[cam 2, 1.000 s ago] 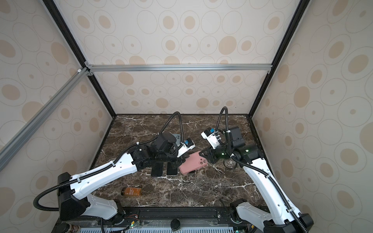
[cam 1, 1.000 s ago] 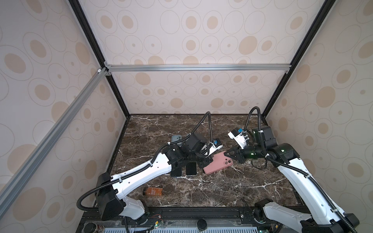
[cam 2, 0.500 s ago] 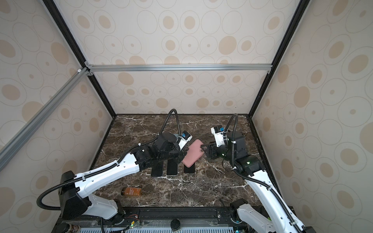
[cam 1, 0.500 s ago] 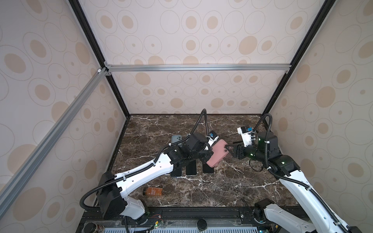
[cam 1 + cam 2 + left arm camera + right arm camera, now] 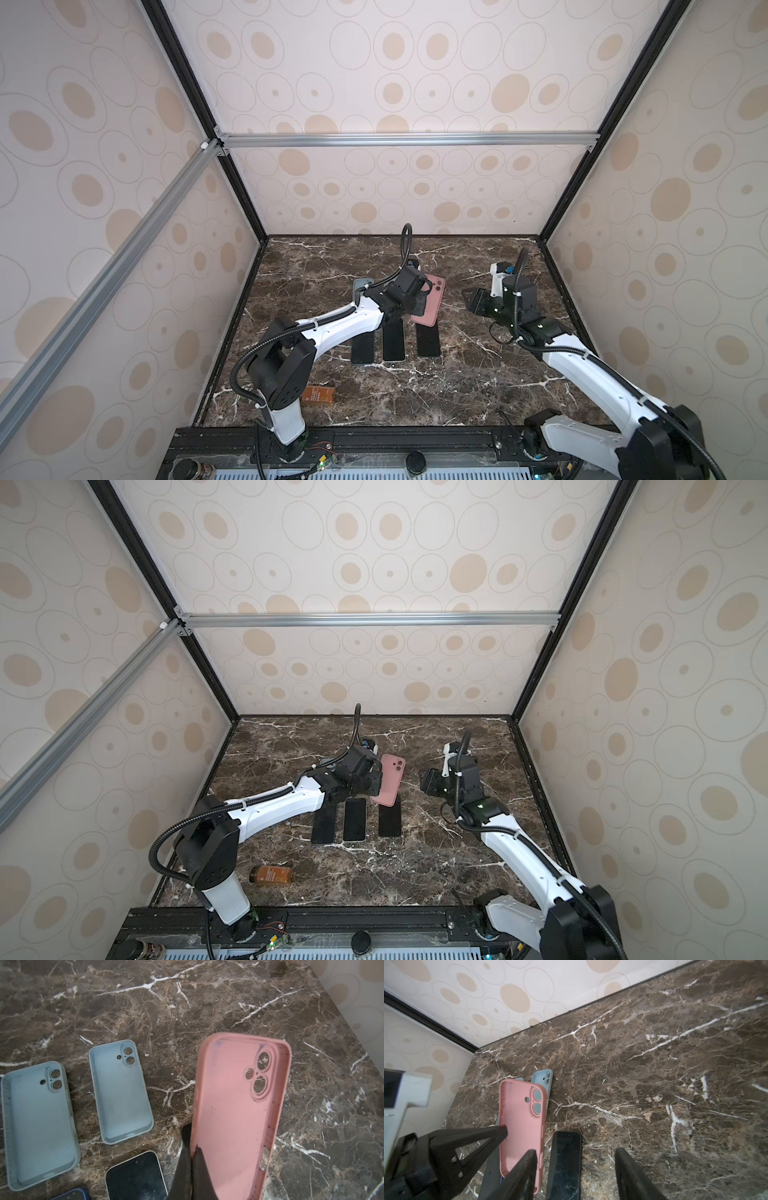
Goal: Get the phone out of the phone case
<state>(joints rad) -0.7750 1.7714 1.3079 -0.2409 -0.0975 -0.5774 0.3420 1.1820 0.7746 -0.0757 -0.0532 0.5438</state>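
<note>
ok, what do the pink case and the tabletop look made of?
Pink case: probably soft silicone or TPU with a matte finish. It shows no glare, has a moulded lip, and smudges cling to the inside.
Tabletop: polished brown marble or a marble-look laminate, with white veins and a mild sheen. The pictures cannot settle which.

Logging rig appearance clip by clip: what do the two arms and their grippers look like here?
The left arm and right arm match: white shell links, black joints, black base housings. A black ribbed cable loops along each arm, fastened with white ties. Each wrist carries a small white-and-blue block. The left gripper and right gripper are black, with long fingers tapering to narrow tips.
</note>
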